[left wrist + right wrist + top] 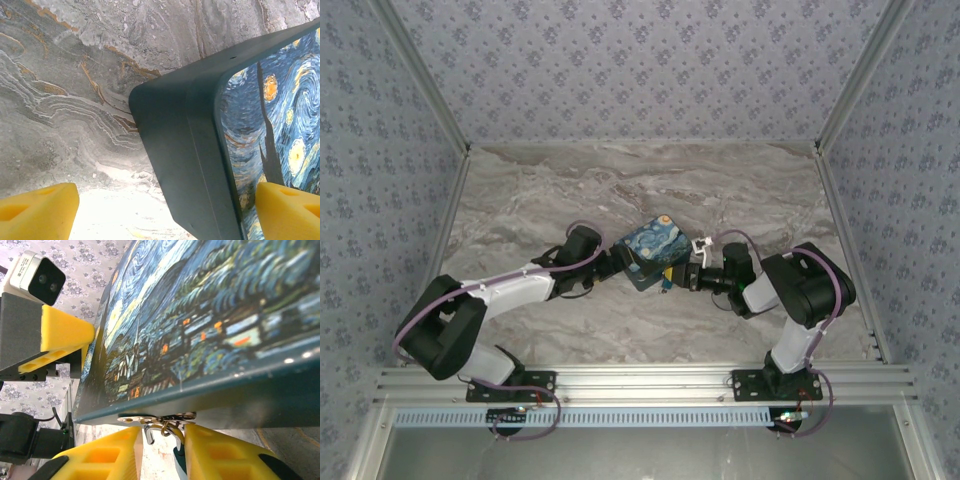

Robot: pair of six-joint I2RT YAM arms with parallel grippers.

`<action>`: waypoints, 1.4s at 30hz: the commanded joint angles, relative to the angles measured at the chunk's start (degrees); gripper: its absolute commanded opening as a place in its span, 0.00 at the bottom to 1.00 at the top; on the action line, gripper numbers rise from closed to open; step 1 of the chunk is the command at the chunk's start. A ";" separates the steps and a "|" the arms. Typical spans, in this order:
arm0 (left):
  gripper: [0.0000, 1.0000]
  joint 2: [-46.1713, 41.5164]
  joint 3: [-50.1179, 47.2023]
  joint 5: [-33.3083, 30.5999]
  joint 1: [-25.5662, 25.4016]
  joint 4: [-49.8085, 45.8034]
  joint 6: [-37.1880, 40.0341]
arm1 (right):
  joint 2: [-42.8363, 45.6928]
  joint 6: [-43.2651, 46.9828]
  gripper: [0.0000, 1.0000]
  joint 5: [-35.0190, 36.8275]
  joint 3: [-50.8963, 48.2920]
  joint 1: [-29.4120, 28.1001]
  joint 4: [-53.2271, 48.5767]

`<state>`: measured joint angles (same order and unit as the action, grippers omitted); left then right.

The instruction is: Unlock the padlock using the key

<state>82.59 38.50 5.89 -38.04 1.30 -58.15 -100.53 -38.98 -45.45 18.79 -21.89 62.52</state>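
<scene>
Now my left jaws stand released astride the box [190, 150] corner; my right jaws flank the padlock [162, 429] at its edge, grip unclear. Next I'd steady it for the key.

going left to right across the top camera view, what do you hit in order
left arm → left gripper → painted box → right arm. The right gripper's tip overlaps the box's near edge, so it is left out of the order.
</scene>
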 commanded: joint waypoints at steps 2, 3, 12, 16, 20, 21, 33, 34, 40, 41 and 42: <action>0.90 -0.02 -1.51 -1.33 -0.54 -6.74 0.58 | 0.56 1.25 0.24 -0.83 0.33 -0.31 0.26; 0.90 -0.06 -1.51 -1.36 -0.54 -6.75 0.58 | 0.51 1.28 0.24 -0.73 0.31 -0.39 0.00; 0.90 -0.24 -1.71 -1.50 -0.54 -6.75 0.49 | -0.12 1.44 0.10 -0.25 0.81 -0.44 -1.04; 0.90 -0.56 -1.85 -1.78 -0.53 -7.01 0.49 | 0.14 0.51 0.06 0.59 0.34 -0.22 -0.43; 0.90 -0.76 -2.03 -2.02 -0.54 -7.27 0.49 | 0.54 -0.30 0.04 1.37 -0.12 0.05 -0.01; 0.90 -0.77 -2.11 -2.02 -0.52 -7.25 0.45 | 0.62 -0.39 0.04 1.38 -0.06 0.02 0.06; 0.90 -1.15 -1.98 -2.17 -0.80 -7.48 0.45 | 1.94 1.88 0.34 0.19 -2.54 0.83 1.36; 0.90 -1.52 -1.91 -2.54 -0.93 -7.83 0.77 | 2.33 2.18 0.36 0.19 -2.76 1.19 1.05; 0.93 -7.38 0.52 -7.19 -0.97 -12.43 4.98 | 4.93 2.49 0.47 0.10 -3.53 2.40 -1.57; 0.94 -8.33 1.15 -8.06 -0.96 -13.14 5.91 | 5.15 2.42 0.49 -0.06 -3.62 2.50 -1.67; 0.95 -9.15 1.97 -8.72 -0.98 -13.80 7.13 | 5.47 2.42 0.50 -0.32 -3.67 2.47 -1.53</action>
<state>76.27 38.04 1.10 -38.76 -6.70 -54.78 -96.49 -37.89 -44.71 15.81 -19.73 61.71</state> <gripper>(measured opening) 0.945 0.493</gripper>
